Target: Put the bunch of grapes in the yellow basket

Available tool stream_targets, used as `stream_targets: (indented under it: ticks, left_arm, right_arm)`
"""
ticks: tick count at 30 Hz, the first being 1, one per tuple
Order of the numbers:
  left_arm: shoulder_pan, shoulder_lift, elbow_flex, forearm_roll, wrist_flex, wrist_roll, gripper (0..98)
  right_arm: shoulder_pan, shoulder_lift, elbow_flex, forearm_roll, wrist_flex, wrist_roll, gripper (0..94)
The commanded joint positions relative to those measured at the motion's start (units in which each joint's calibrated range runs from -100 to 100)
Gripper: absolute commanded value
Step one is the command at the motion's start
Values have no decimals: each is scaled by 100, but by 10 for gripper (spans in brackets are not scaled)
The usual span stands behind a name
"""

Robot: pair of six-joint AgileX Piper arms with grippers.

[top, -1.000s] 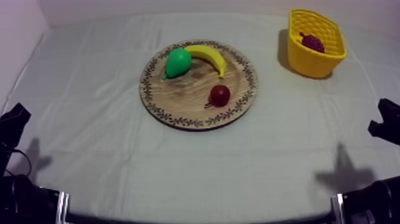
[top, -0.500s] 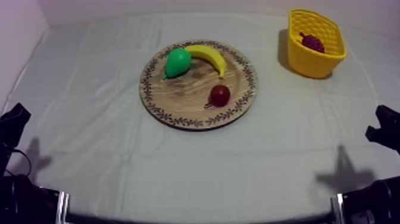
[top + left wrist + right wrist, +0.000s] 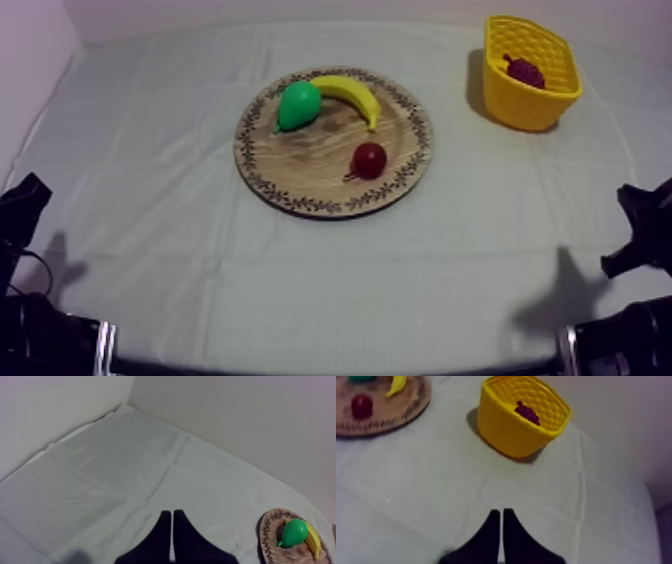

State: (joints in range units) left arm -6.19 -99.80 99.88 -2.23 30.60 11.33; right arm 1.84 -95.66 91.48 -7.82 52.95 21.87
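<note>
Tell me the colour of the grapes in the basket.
Dark purple: the bunch of grapes shows best in the right wrist view.

My table (image 3: 200,262) lies under a creased grey-white cloth (image 3: 470,250). Two things rest on it. The board (image 3: 310,165) is ahead and to the right of my left gripper (image 3: 172,512). The basket (image 3: 515,105) is just ahead of my right gripper (image 3: 501,511), well apart from the board.

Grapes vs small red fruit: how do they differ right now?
The grapes lie in the yellow basket; the small red fruit sits on the wooden board. The grapes are dark purple and lumpy; the small red fruit is red and round. Both are toy fruit.
</note>
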Motion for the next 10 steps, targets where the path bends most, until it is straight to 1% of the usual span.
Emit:
stream_targets:
  ticks: [1,2,4,7,10]
  left_arm:
    - [1,-3,1,1,4,9,1]
    - [1,-3,1,1,4,13,1]
    - [1,-3,1,1,4,13,1]
    - [1,-3,1,1,4,16,1]
    - [1,-3,1,1,4,16,1]
  right_arm:
    - [-41,-1,41,210,-34,731,4]
    - [-61,-1,91,274,-1,805,4]
    - [-81,-1,262,412,-274,770,5]
    - [-108,-1,460,600,-730,371,5]
    - [-122,-1,551,665,-890,-128,5]
